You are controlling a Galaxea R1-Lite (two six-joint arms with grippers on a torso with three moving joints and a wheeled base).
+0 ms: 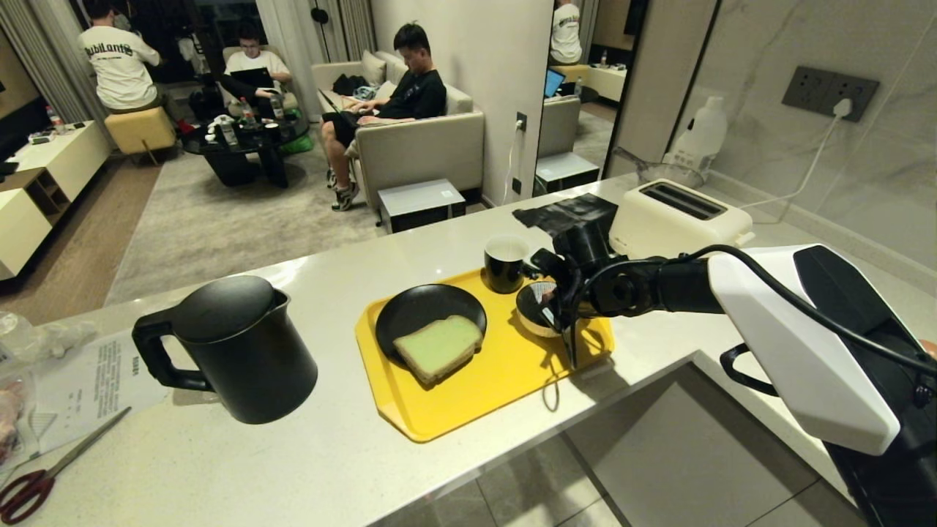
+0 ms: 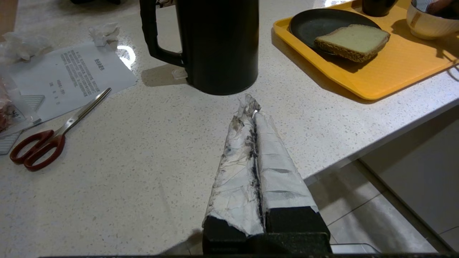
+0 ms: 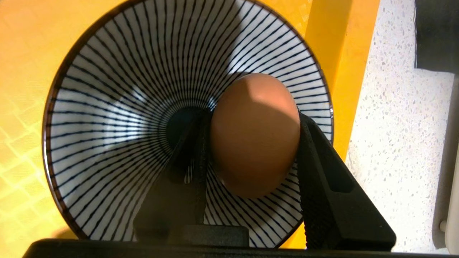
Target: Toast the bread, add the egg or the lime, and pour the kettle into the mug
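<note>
On the far left of the counter (image 1: pixel 219 468) lie red-handled scissors (image 1: pixel 44 476) and a printed sheet (image 1: pixel 95 380). Right of them stands the kettle (image 1: pixel 234 351), handle to the left, lid on. The left gripper (image 2: pixel 252 107) hangs near the counter's front edge just short of the kettle, its taped fingers pressed together on nothing.

Further right is the yellow tray (image 1: pixel 454 410). On it a black plate (image 1: pixel 421 307) carries the bread (image 1: pixel 438 345), untoasted by the look of it; the mug (image 1: pixel 505 262) sits at the tray's far edge. At the tray's right end the right gripper (image 3: pixel 251 136) is over the striped bowl (image 3: pixel 107 118), its fingers clamped on either side of the egg (image 3: pixel 255 136).

The step in hand looks like setting the egg down in the bowl. The grip should stay gentle and level, opening to let go of the egg in the bowl before lifting away empty, since a smooth shell can slip or crack.

The white toaster (image 1: pixel 677 216) waits far right, slots empty
</note>
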